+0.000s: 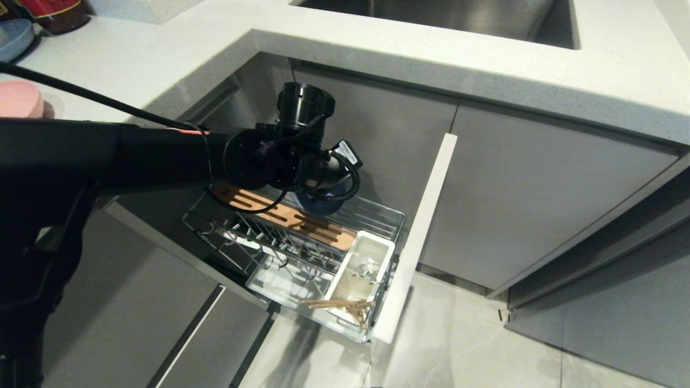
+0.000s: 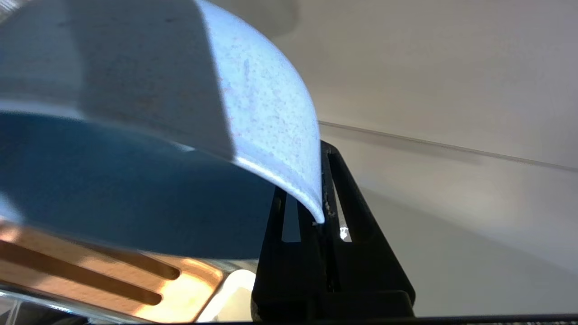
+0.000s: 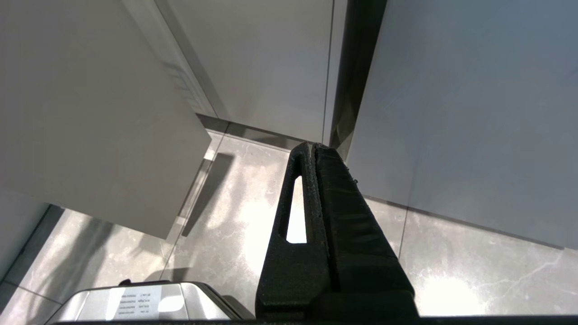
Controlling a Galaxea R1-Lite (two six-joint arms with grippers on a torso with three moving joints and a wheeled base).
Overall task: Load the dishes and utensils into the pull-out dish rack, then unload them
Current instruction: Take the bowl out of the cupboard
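Left gripper [image 2: 321, 198]: jaws pinched onto the thin rim of the periwinkle-blue bowl [image 2: 253, 90], one black finger on each face of the wall. In the left wrist view the bowl fills the upper left of the frame, pale outer wall lit, darker blue face in shadow. Below it, lower left of that frame, the slotted wood strip [image 2: 90, 275] of the pull-out dish rack.

Head view: left arm reaches in from the left edge to frame centre, wrist over the back of the dish rack [image 1: 377, 215]. A sliver of the bowl [image 1: 318, 202] shows under the wrist, just past the wood strip [image 1: 302, 221]. Whether the bowl rests on the rack wires or hangs clear of them, cannot tell.

Rack stands pulled out, centre to lower centre of the frame, pale front panel [image 1: 420, 231] on its right. Plate prongs [image 1: 269, 242] stand bare in front of the strip. White utensil box [image 1: 361, 264] beside the panel. Wooden chopsticks [image 1: 339, 306] lie flat across the rack's lower corner.

Pink plate [image 1: 19, 99] on the bench, far left edge. Sink [image 1: 442, 16] at the top of the frame.

Right gripper [image 3: 314, 153]: jaws closed on nothing, hanging over the tiled floor [image 3: 235, 216] by the cabinet fronts.
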